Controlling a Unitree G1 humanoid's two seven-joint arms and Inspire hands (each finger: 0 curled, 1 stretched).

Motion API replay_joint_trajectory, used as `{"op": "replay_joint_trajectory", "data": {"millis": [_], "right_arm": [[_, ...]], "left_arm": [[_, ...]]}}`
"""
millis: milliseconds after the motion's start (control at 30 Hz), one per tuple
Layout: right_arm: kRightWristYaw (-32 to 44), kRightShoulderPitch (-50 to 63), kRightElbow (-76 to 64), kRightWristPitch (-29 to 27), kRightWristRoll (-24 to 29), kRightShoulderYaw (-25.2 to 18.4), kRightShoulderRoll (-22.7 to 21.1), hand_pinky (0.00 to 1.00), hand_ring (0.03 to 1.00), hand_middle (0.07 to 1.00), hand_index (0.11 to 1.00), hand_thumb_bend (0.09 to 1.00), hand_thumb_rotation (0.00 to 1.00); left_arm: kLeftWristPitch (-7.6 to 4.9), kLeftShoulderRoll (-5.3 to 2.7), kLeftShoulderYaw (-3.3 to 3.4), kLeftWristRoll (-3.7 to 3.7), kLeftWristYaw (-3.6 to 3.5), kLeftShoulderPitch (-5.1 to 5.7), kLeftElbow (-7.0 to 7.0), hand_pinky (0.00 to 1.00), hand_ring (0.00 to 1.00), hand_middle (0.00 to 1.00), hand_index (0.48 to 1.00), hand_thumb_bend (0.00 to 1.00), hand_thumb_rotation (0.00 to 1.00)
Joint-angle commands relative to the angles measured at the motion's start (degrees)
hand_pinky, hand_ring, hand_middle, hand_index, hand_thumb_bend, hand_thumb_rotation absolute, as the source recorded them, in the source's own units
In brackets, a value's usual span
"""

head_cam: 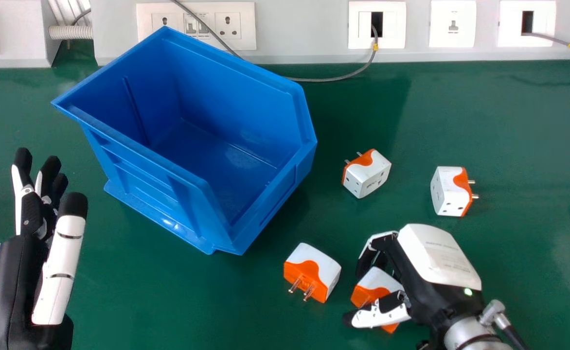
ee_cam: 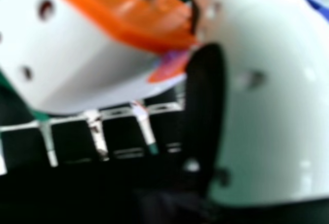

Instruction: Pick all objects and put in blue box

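Note:
In the head view my right hand (head_cam: 436, 272) is at the lower right, its fingers and thumb curled round a white and orange plug adapter (head_cam: 375, 284). That adapter (ee_cam: 92, 44) lies against the thumb in the right hand view, where my right hand (ee_cam: 267, 95) shows too. Just left of the hand is a second adapter (head_cam: 314, 274), pins facing the near side. A third (head_cam: 367, 175) sits right of the blue box (head_cam: 192, 180), and a fourth (head_cam: 448, 192) farther right. My left hand (head_cam: 27, 253) is at the left edge, fingers straight, holding nothing.
The blue box stands on the green table (head_cam: 168, 301) at centre left, its inside bare. Behind it runs a grey wall trunking with sockets (head_cam: 453, 23). A grey cable (head_cam: 333, 79) crosses the table's back edge behind the box.

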Motion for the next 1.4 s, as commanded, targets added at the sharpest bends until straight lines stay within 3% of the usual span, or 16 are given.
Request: {"op": "replay_joint_trajectory", "data": {"millis": [0,133,200,267,367,500,667,833,933,1100,1267,1367], "right_arm": [[-0.08,0.96,-3.44,-0.34,-0.27,-1.80,-1.21,0.13,0.202,0.303,0.482,0.480,0.15],[-0.13,3.16,-6.77,-0.83,-0.42,-3.55,-2.63,0.12,0.181,0.275,0.479,0.481,0.14],[-0.79,4.18,-8.06,-1.78,-0.26,-4.40,-3.12,0.11,0.177,0.269,0.479,0.481,0.14],[0.64,5.78,-11.87,-1.95,0.38,-6.01,-4.13,0.11,0.169,0.258,0.477,0.481,0.14],[2.75,7.42,-17.35,-1.28,0.35,-8.14,-4.91,0.10,0.155,0.238,0.476,0.481,0.14],[4.06,7.70,-21.72,-3.99,2.64,-11.42,-5.76,0.08,0.133,0.205,0.474,0.481,0.14],[4.26,5.02,-23.76,-7.59,3.14,-13.05,-5.71,0.07,0.112,0.175,0.472,0.484,0.13],[7.12,-0.23,-25.87,-7.62,2.17,-11.79,-4.09,0.06,0.099,0.156,0.470,0.485,0.13],[8.68,-5.92,-24.41,-7.08,1.64,-9.60,-1.53,0.06,0.096,0.150,0.470,0.486,0.13],[10.25,-17.92,-16.89,-7.22,0.51,-5.15,2.97,0.06,0.091,0.145,0.469,0.486,0.13],[11.15,-31.14,-4.80,-9.59,1.49,-1.99,6.78,0.07,0.102,0.160,0.470,0.486,0.13],[10.90,-36.58,0.35,-9.22,0.66,-0.82,8.94,0.09,0.132,0.192,0.471,0.484,0.13]], "left_arm": [[-0.45,0.37,0.37,-0.23,-0.05,0.06,-1.12,1.00,1.00,1.00,1.000,0.52,0.80],[0.04,0.23,0.30,0.14,0.31,0.17,-1.52,1.00,1.00,1.00,1.000,0.50,0.79],[-0.12,0.18,0.29,-0.44,0.09,0.12,-1.39,1.00,1.00,1.00,1.000,0.49,0.79],[0.23,0.20,0.32,-0.48,0.16,0.10,-1.55,1.00,1.00,1.00,1.000,0.49,0.78],[0.46,0.35,0.48,0.10,0.41,-0.11,-1.54,1.00,1.00,1.00,1.000,0.48,0.78],[-0.15,0.31,0.49,-0.68,-0.11,-0.48,-0.95,1.00,1.00,1.00,1.000,0.49,0.78],[0.29,0.02,0.23,-0.10,0.34,-0.56,-1.03,1.00,1.00,1.00,1.000,0.48,0.78],[1.33,-0.10,-0.14,0.35,0.73,-0.44,-1.78,1.00,1.00,1.00,1.000,0.46,0.78],[1.96,-0.16,-0.31,1.08,1.21,-0.51,-2.12,1.00,1.00,1.00,1.000,0.45,0.77],[1.29,0.08,-0.40,0.89,0.89,-0.89,-1.44,1.00,1.00,1.00,1.000,0.44,0.77],[1.30,0.06,-0.35,1.08,1.00,-0.63,-1.70,1.00,1.00,1.00,1.000,0.43,0.76],[1.40,0.04,-0.26,0.75,0.93,-0.45,-1.85,1.00,1.00,1.00,1.000,0.43,0.77]]}}
